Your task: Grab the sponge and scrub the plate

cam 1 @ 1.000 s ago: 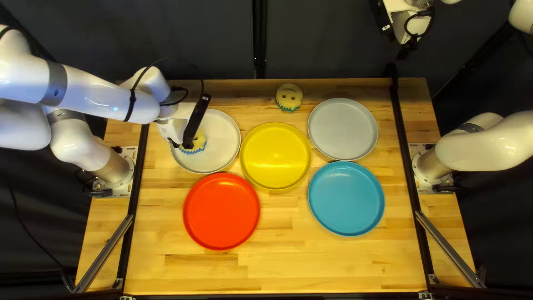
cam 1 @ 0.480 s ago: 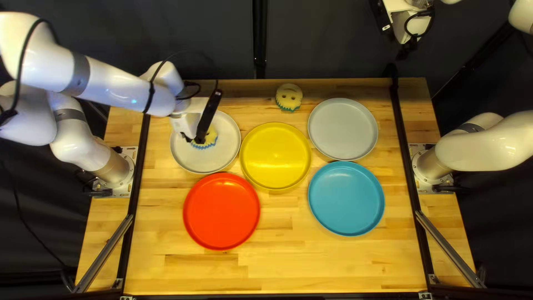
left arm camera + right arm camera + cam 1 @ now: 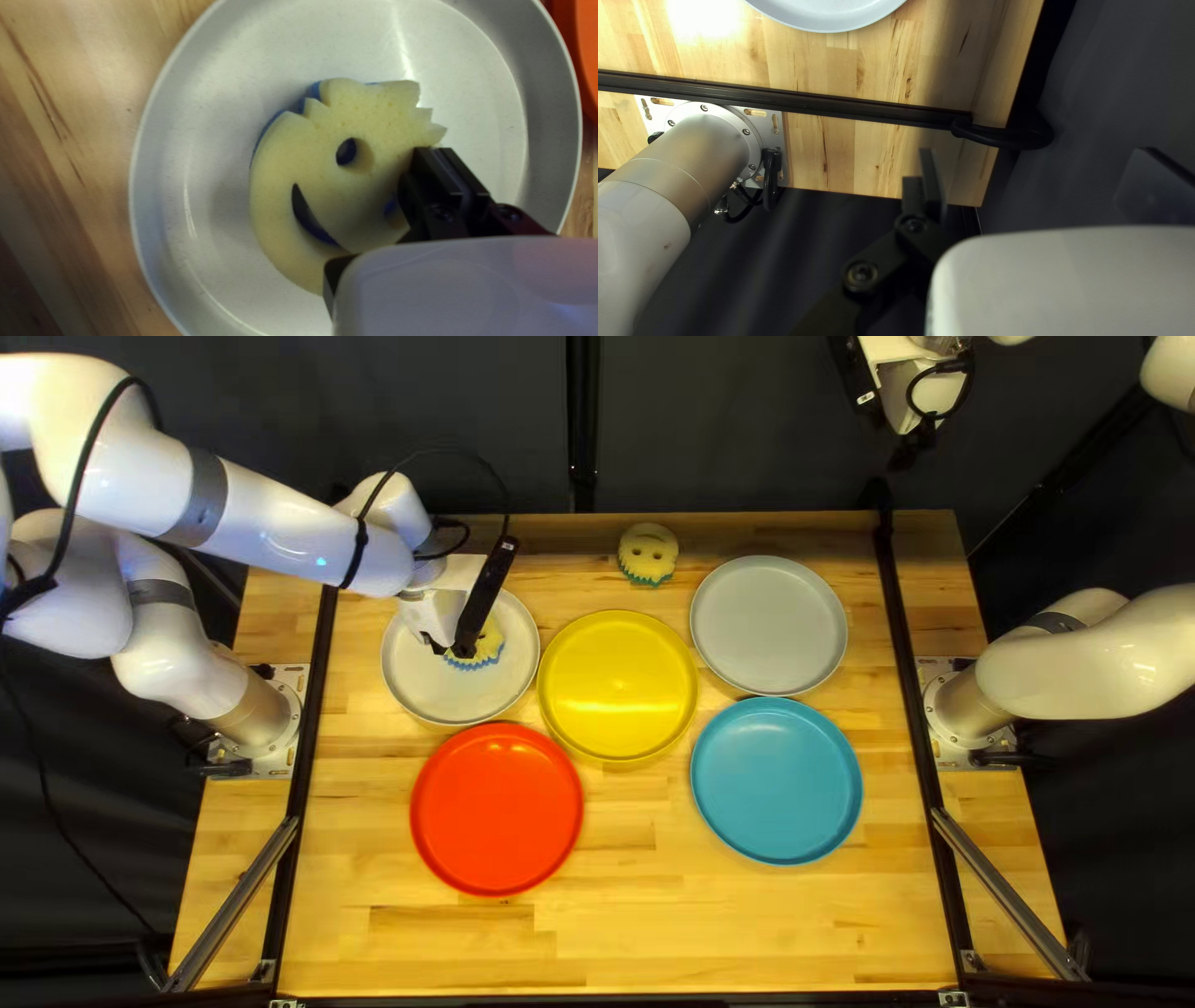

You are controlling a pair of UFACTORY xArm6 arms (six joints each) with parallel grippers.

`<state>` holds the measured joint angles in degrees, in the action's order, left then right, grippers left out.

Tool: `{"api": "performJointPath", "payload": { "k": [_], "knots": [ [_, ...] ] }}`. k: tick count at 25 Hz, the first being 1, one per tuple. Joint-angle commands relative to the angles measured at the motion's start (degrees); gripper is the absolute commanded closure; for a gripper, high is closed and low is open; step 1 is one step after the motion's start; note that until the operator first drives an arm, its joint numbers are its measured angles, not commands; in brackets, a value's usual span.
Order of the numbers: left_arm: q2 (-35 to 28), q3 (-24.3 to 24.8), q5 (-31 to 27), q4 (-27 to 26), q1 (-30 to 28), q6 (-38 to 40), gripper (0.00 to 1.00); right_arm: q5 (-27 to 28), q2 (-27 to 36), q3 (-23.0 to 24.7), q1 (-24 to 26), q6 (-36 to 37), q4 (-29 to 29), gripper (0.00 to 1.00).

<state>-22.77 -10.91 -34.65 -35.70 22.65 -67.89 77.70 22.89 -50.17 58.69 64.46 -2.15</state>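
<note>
The left gripper (image 3: 456, 647) is closed on the edge of the yellow smiley sponge (image 3: 293, 149), pinching it beside one of its eyeholes. The sponge sits over the inner part of the pale plate (image 3: 423, 691) at the far left of the table, its blue layer underneath.

Other plates crowd that one. The yellow plate (image 3: 619, 687) is right beside it, on the right; the red plate (image 3: 497, 809) is just on its near side — little room between the rims. Further right, a grey plate (image 3: 768, 625) stands on the far side and a blue plate (image 3: 776, 780) on the near side, close together. A second sponge (image 3: 647, 554), with a teal edge, lies near the table's far edge, between the yellow and grey plates and beyond them.

The left arm (image 3: 274, 523) reaches over the far left of the table, a black cable (image 3: 454, 451) looping above its wrist. The right gripper (image 3: 906, 458) hangs raised at the far right, well apart from the plates — empty, its fingers spread wide.
</note>
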Motion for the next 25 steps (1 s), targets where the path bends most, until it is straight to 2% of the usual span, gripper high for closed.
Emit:
{"api": "performJointPath", "payload": {
  "k": [1, 3, 6, 15, 20, 23, 25],
  "knots": [
    [-6.0, 5.0, -0.6, 1.8, -2.7, 4.5, 1.0, 0.0, 0.0, 0.0, 0.0, 0.0, 0.0, 0.0],
    [-7.2, 6.0, -0.6, 2.1, -3.4, 5.4, 1.0, 0.0, 0.0, 0.0, 0.0, 0.0, 0.0, 0.0],
    [-5.4, 5.1, 0.2, 1.3, -3.7, 4.8, 1.0, 0.0, 0.0, 0.0, 0.0, 0.0, 0.0, 0.0],
    [9.5, -7.2, 2.8, -1.9, -2.5, -1.1, 1.0, 0.0, 0.0, 0.0, 0.0, 0.0, 0.0, 0.0],
    [15.6, -13.4, 3.1, -2.7, -2.3, -2.9, 1.0, 0.0, 0.0, 0.0, 0.0, 0.0, 0.0, 0.0],
    [17.4, -15.3, 3.5, -3.2, -3.0, -3.3, 1.0, 0.0, 0.0, 0.0, 0.0, 0.0, 0.0, 0.0],
    [17.1, -14.9, 3.9, -3.6, -3.8, -3.3, 1.0, 0.0, 0.0, 0.0, 0.0, 0.0, 0.0, 0.0]
  ]
}}
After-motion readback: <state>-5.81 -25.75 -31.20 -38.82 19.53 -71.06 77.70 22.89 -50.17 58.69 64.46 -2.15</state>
